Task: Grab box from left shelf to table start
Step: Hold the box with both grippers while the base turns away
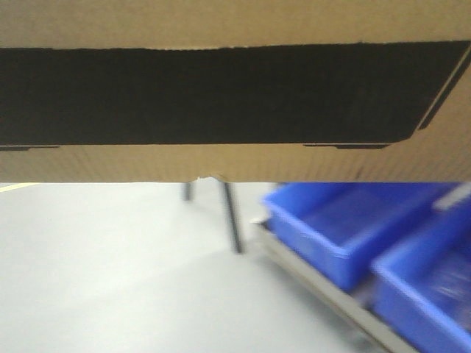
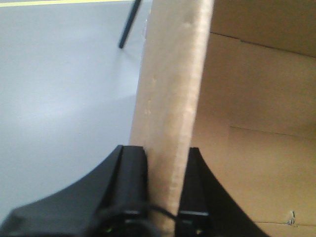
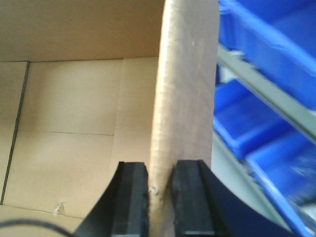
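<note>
Cardboard box (image 1: 235, 92) hangs in the air between the two arms, close in front of the front camera. Its bottom edge, with a small torn notch (image 1: 208, 179), stands above pale floor (image 1: 110, 272). It rests on nothing visible.

Left tool (image 2: 165, 168) is clamped on the box's left wall, one pad on each face. Right tool (image 3: 160, 182) is clamped likewise on the right wall. Gripping opposite walls appears to be meant to keep so wide a load level and stop it swinging.

Left shelf (image 1: 324, 294) lies low and to the right in the front view, its blue bins (image 1: 331, 228) showing just beneath the box's edge. On that evidence the box is judged to be off the shelf and in carriage.

The front view alone shows the black printed panel (image 1: 184, 95), which shows no writing, and the gap beneath the box. Only the wrist views show the grips and the bare interior. No tabletop can be identified in any view.
</note>
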Tool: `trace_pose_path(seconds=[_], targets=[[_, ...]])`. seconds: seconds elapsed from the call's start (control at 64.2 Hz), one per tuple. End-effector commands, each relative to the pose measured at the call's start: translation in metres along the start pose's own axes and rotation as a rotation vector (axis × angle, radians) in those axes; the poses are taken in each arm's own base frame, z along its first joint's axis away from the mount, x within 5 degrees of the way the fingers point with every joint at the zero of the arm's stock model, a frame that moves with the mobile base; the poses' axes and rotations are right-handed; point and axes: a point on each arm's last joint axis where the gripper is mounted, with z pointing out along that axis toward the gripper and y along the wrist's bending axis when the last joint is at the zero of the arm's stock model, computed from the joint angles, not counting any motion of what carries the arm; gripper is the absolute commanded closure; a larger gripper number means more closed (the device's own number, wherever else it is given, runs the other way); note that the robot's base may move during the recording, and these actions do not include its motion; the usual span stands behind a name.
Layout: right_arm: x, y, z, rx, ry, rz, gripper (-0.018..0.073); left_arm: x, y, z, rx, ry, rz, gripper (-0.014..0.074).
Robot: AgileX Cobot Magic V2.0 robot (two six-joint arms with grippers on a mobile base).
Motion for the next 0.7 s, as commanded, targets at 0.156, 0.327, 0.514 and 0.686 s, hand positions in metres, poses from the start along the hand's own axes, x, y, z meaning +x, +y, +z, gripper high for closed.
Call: trace_pose_path(seconds=[0.156,0.327,0.514,0.686], targets=[[-0.0180,-0.0047,-0.0034,0.075,-0.147,-0.065,0.0504,-0.0265,-0.0068,-0.0163,0.078,-0.251,-0.034,0.0699],[-0.0180,-0.0047,-0.0034,0.075,-0.147,-0.065,0.0504,-0.0265,-0.0068,-0.0163,0.078,-0.251,-0.034,0.0699],[-0.0176,-0.0049,-0.0029,0.075,-0.145,-0.064,0.0504,-0.0263,-0.0072,-0.0163,0.083,-0.249,-0.039,0.0699],[-0.0176,-0.0049,-0.0029,0.075,-0.145,-0.064,0.0504,-0.0262,-0.0077,-0.0163,0.088,-0.247,-0.043,0.0699]])
